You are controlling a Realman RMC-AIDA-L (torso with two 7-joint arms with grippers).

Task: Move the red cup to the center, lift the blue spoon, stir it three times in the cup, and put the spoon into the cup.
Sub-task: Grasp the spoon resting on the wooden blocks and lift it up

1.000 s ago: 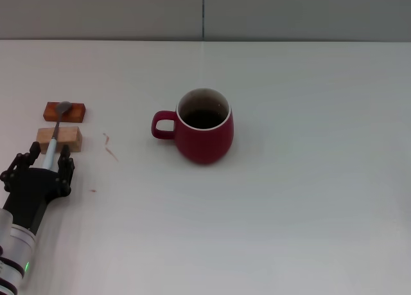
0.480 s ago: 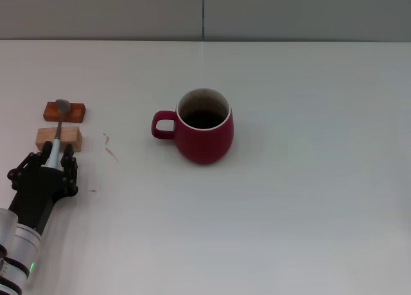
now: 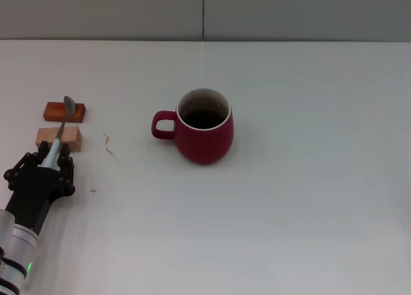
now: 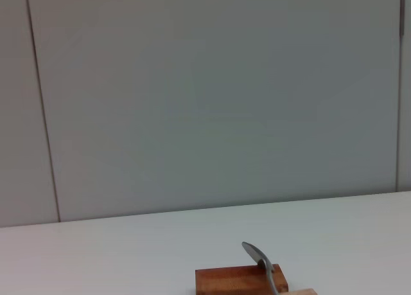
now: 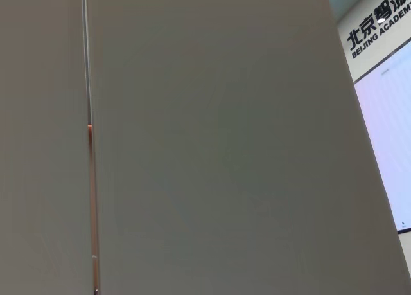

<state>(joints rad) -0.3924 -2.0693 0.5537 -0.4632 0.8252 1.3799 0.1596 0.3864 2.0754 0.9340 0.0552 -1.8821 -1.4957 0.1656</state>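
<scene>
The red cup (image 3: pixel 205 131) stands upright near the middle of the white table (image 3: pixel 308 198), its handle toward my left. The blue spoon (image 3: pixel 64 118) is at the far left; its grey bowl is tipped up just over the red-brown block (image 3: pixel 56 112) and its neck crosses the pale block (image 3: pixel 70 139). My left gripper (image 3: pixel 52 155) is closing on the spoon's handle, which shows between its fingers, right before the pale block. The left wrist view shows the spoon's bowl (image 4: pixel 255 254) above the red-brown block (image 4: pixel 231 281). My right gripper is out of view.
A small brownish smear (image 3: pixel 110 146) marks the table between the blocks and the cup. A grey wall (image 3: pixel 128 12) runs behind the table's far edge. The right wrist view shows wall panels, a sign and a screen.
My left gripper moved forward around the spoon's handle and is closing on it. The spoon's bowl has lifted and tilted off the red-brown block. The cup has not moved.
</scene>
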